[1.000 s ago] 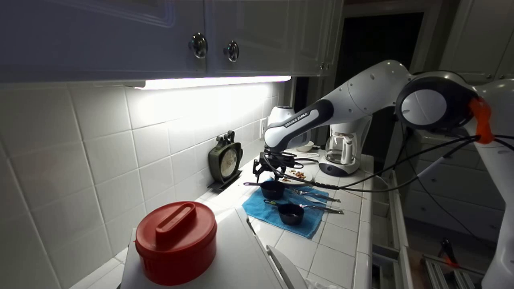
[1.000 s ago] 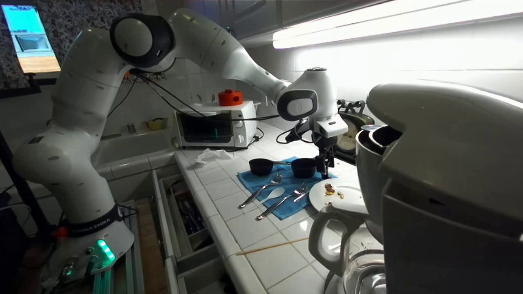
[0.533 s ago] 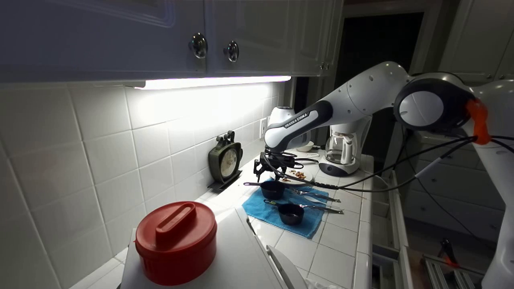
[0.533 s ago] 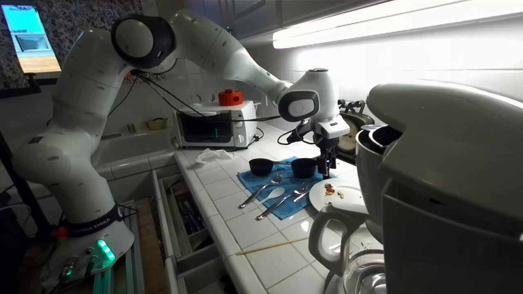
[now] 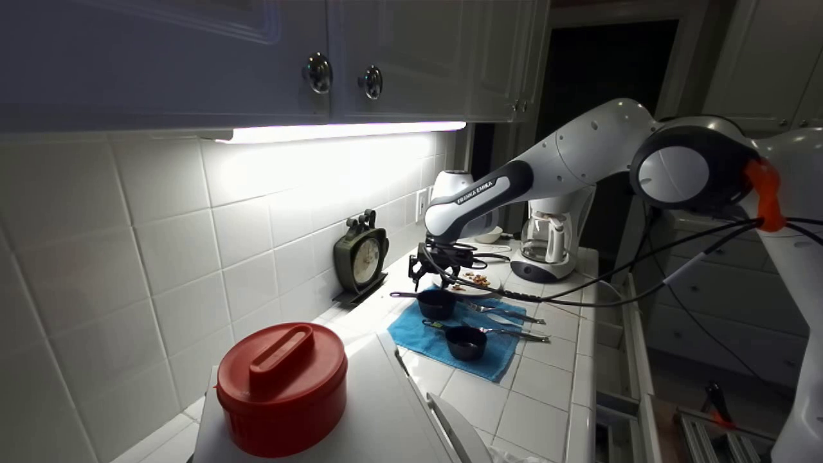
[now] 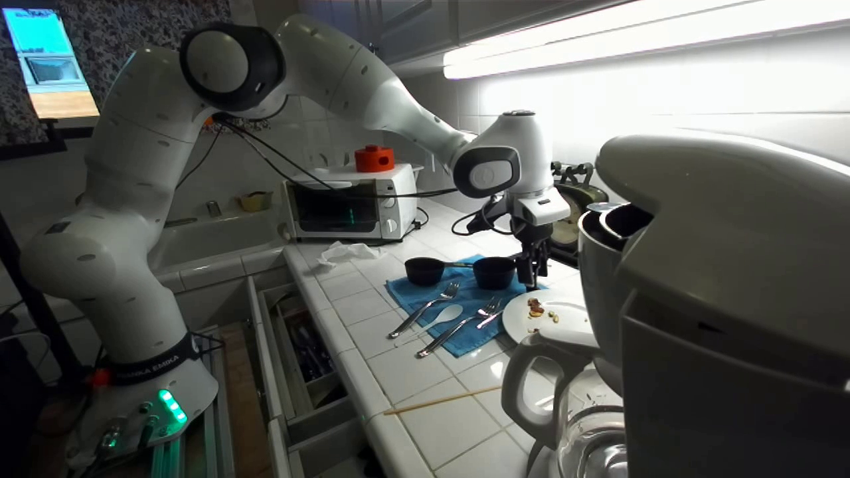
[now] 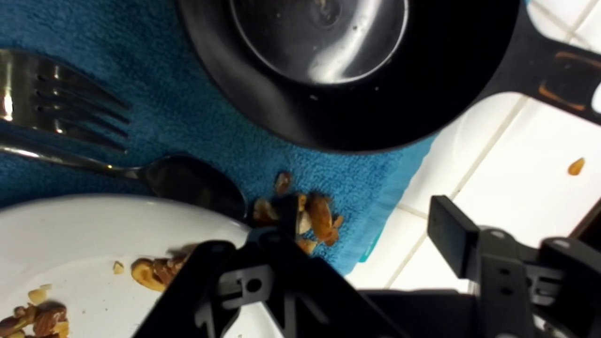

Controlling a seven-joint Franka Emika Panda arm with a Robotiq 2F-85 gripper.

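My gripper [image 7: 371,227] is open and holds nothing. In the wrist view its left finger is over a small heap of nuts [image 7: 321,220] on the blue towel [image 7: 155,112]; its right finger is over white tile. Contact with the nuts cannot be told. A white plate [image 7: 94,277] with more nuts lies below the left finger. A dark spoon head [image 7: 192,183] and a fork [image 7: 51,96] lie beside the plate. A black cup-like pan [image 7: 347,117] stands on the towel. In both exterior views the gripper [image 5: 431,284] [image 6: 532,275] is low beside this pan [image 5: 437,304] [image 6: 494,272].
A second black pan [image 5: 467,343], forks and a white spoon [image 6: 446,315] lie on the towel. A green scale [image 5: 361,257] stands against the wall. The coffee maker [image 5: 546,238] is beyond the plate. A drawer [image 6: 305,345] stands open below the counter.
My gripper has shifted very slightly away from the black pans, toward the coffee maker side. It stays open. Nothing else has visibly moved.
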